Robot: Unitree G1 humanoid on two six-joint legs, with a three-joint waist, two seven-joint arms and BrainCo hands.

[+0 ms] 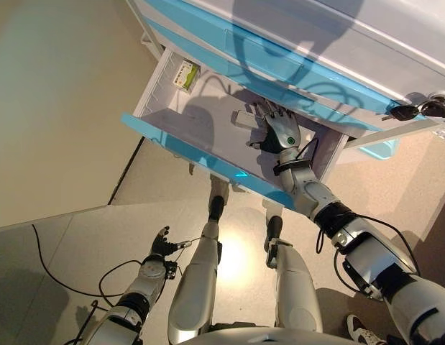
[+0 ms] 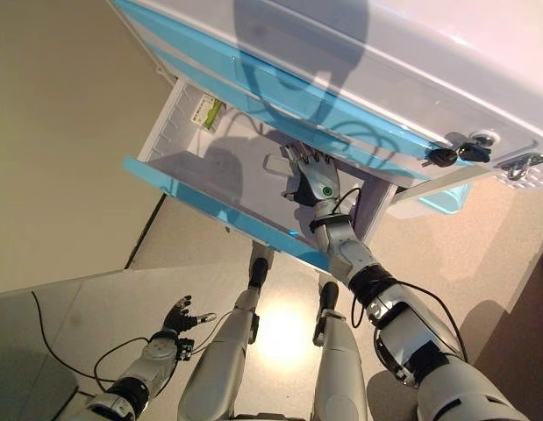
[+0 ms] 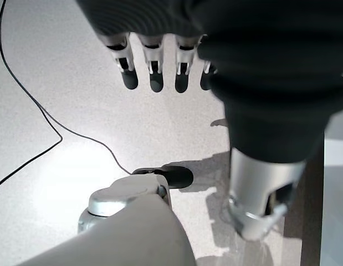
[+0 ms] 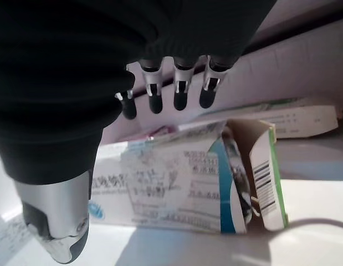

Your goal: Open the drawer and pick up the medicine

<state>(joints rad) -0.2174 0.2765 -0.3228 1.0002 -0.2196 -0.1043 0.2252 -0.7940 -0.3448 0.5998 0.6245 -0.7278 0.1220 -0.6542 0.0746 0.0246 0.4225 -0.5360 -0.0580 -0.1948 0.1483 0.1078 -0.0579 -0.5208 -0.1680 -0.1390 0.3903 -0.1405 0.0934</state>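
Note:
The white drawer with a blue front (image 1: 185,153) stands pulled out of the cabinet. My right hand (image 1: 282,130) is inside it, open, with straight fingers and the thumb (image 4: 55,221) apart. It hovers over a white and blue medicine box (image 4: 177,188) lying flat with an end flap open, which also shows in the left eye view (image 1: 244,118). The hand does not hold the box. A second, green and white box (image 1: 186,74) lies in the drawer's far left corner. My left hand (image 1: 159,248) hangs open low by the floor.
The white cabinet (image 1: 315,43) has more blue-fronted drawers above the open one. A bunch of dark keys (image 1: 416,110) hangs at its right side. Another flat white box (image 4: 282,116) lies behind the medicine box. Pale floor lies below the drawer.

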